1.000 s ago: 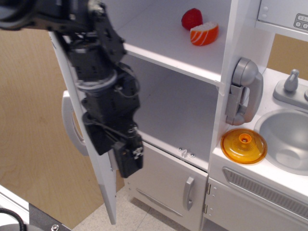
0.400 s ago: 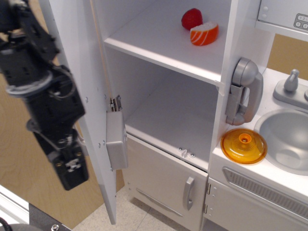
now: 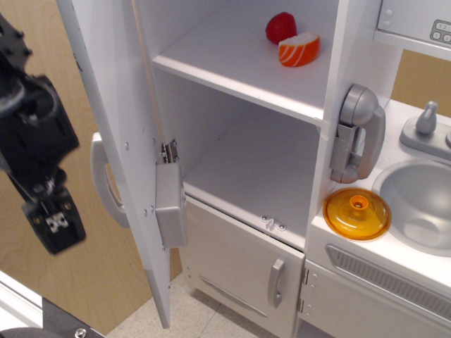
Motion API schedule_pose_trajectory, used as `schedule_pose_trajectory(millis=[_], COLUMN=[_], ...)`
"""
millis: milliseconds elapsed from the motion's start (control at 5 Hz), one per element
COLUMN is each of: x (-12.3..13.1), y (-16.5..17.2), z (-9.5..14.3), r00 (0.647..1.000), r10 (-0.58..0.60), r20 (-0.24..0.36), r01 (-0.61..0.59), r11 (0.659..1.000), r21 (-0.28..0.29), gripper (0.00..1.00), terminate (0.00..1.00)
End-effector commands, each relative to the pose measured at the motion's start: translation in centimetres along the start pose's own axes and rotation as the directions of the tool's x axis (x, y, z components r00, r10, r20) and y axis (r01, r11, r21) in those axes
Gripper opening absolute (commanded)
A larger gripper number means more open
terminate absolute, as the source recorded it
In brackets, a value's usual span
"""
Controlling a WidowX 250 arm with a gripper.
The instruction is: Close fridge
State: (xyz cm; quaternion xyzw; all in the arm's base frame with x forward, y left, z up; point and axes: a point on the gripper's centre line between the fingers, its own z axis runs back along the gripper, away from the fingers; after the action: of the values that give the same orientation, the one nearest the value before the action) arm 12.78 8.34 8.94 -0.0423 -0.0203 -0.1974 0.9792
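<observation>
At far left hangs the black robot gripper (image 3: 55,227), clear of everything; whether its jaws are parted cannot be told, and it holds nothing visible. Just right of it, the tall white toy fridge (image 3: 232,141) stands with its large white door (image 3: 120,141) swung wide, the grey curved handle (image 3: 104,182) facing the gripper. On the upper shelf lie a red toy fruit (image 3: 280,27) and an orange salmon slice (image 3: 299,49). Further right sit a grey toy phone (image 3: 359,134), an orange lid (image 3: 357,213) and a grey sink (image 3: 423,204).

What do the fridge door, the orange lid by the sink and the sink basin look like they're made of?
Fridge door: probably painted wood or board, matte white, with visible screws and a thick flat edge. Orange lid: translucent glossy plastic, light showing through. Sink basin: dull grey, likely plastic or metal; unclear.
</observation>
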Motion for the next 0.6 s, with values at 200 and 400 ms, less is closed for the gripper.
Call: schedule_pose_trajectory(millis=[200, 400], x=[3.0, 4.5], y=[4.9, 4.7], z=[1.6, 1.2], r00=[0.991, 0.988], r10=[0.091, 0.12], r20=[0.094, 0.099], r01=[-0.1, -0.13], r11=[0.991, 0.987], r21=[0.092, 0.095], gripper=[1.0, 1.0], terminate=[0.0, 0.0])
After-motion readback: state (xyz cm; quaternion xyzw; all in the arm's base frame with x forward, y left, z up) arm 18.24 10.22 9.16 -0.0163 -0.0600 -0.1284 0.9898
